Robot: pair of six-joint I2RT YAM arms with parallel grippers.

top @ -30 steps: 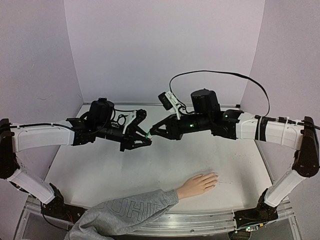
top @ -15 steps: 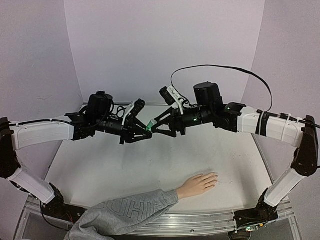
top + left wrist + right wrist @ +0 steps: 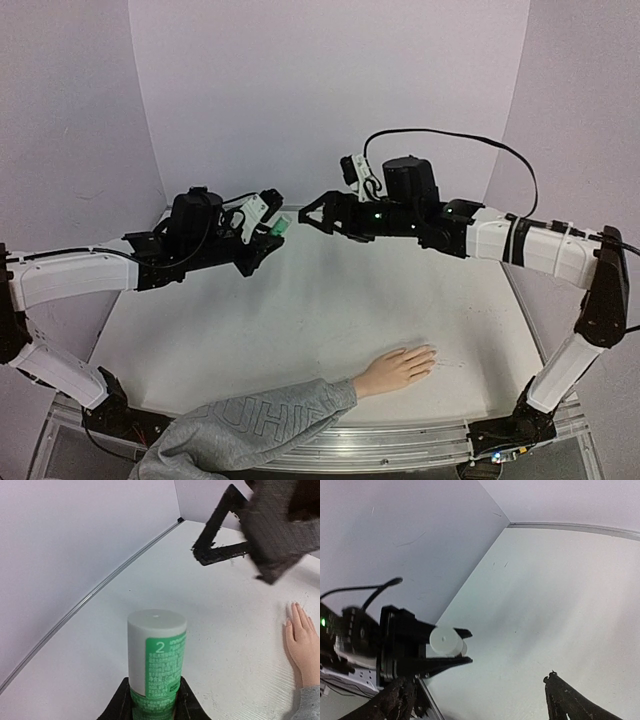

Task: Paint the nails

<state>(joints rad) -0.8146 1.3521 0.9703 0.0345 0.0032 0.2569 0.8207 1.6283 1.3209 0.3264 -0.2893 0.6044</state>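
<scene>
A: Room to move?
B: White table (image 3: 330, 300), walls on the left, back and right. Metal rail along the near edge. Wide bare stretch mid-table.
A: Nails?
B: The nails (image 3: 289, 623) are on the mannequin hand (image 3: 398, 368), lying flat near the near edge, right of centre, fingers pointing right. Grey sleeve (image 3: 250, 425) runs off the near edge.
A: Left arm?
B: Stretched out above the far half of the table. Left gripper (image 3: 268, 232) is clamped on the lower end of a white bottle (image 3: 156, 655) with a green label.
A: Right arm?
B: Also raised, reaching in from the right. Right gripper (image 3: 312, 212) has its fingers spread wide and holds nothing. It faces the bottle across a small gap, both well apart from the hand.
</scene>
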